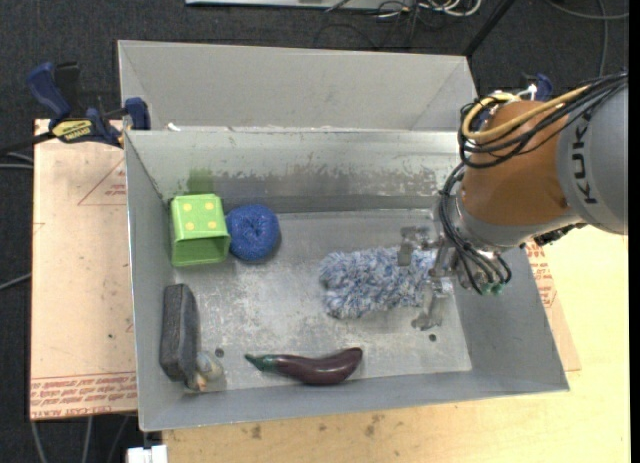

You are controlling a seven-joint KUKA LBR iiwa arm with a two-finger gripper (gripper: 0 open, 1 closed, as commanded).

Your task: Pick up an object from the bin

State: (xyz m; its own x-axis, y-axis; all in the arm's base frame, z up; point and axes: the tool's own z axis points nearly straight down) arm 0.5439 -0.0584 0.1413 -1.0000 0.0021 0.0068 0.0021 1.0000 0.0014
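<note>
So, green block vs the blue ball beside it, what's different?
The green block is boxy with flat faces; the blue ball is round. The block carries yellow dots on top; the ball is plain and rough-textured. Both sit side by side at the left of the bin, away from the gripper.

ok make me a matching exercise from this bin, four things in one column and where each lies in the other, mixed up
Things:
1. green cube
2. blue ball
3. purple aubergine
4. blue-and-white fluffy cloth

Places:
a. along the front edge of the bin floor, near the middle
b. right-hand side of the floor, next to the gripper
c. back left corner of the floor
d. close beside the green cube, on its inner side

Pairs: 1-c, 2-d, 3-a, 4-b
</note>
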